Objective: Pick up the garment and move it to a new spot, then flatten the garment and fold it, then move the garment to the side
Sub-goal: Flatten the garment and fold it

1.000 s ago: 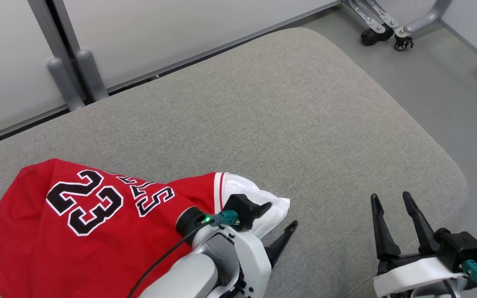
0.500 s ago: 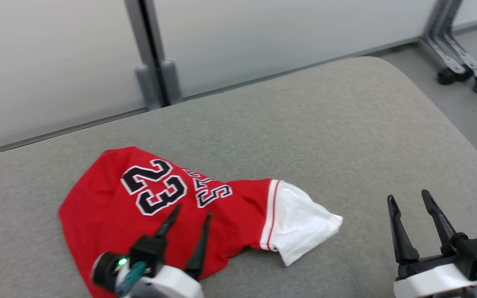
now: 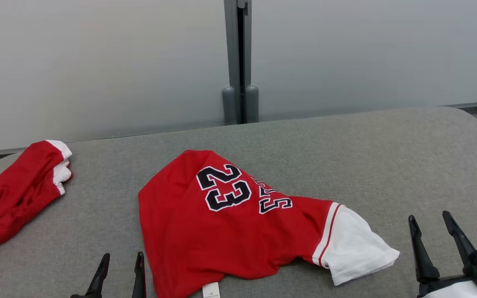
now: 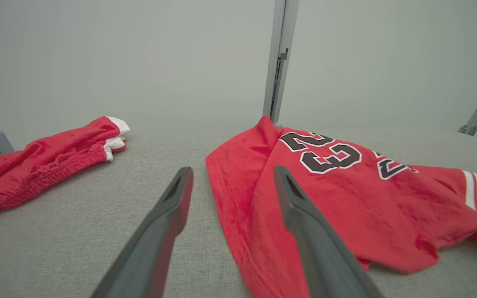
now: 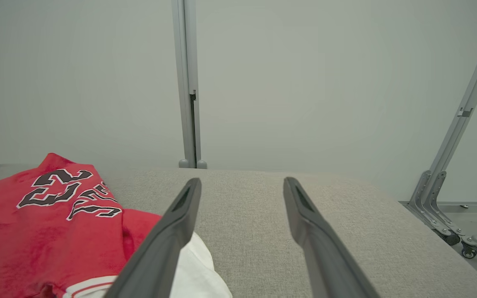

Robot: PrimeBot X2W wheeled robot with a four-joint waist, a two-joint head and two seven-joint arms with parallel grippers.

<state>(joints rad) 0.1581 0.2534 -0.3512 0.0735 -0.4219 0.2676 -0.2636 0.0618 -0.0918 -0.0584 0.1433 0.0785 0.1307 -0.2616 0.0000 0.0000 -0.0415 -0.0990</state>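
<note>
Jersey (image 3: 230, 223), red with a white sleeve and the number 23, lies rumpled on the grey cushion (image 3: 387, 165) in front of the wall post (image 3: 240, 62). Nearer than the post, the left gripper (image 3: 123, 255) and right gripper (image 3: 429, 215) gape wide, holding nothing. Another red garment (image 3: 15, 194) lies left of the post.

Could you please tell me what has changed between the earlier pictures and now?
The left gripper drew back from the white sleeve of the jersey to the cushion beside its left edge, open. The head camera swung left, bringing a second red garment into view. The jersey lies unchanged; the right gripper stayed open.
</note>
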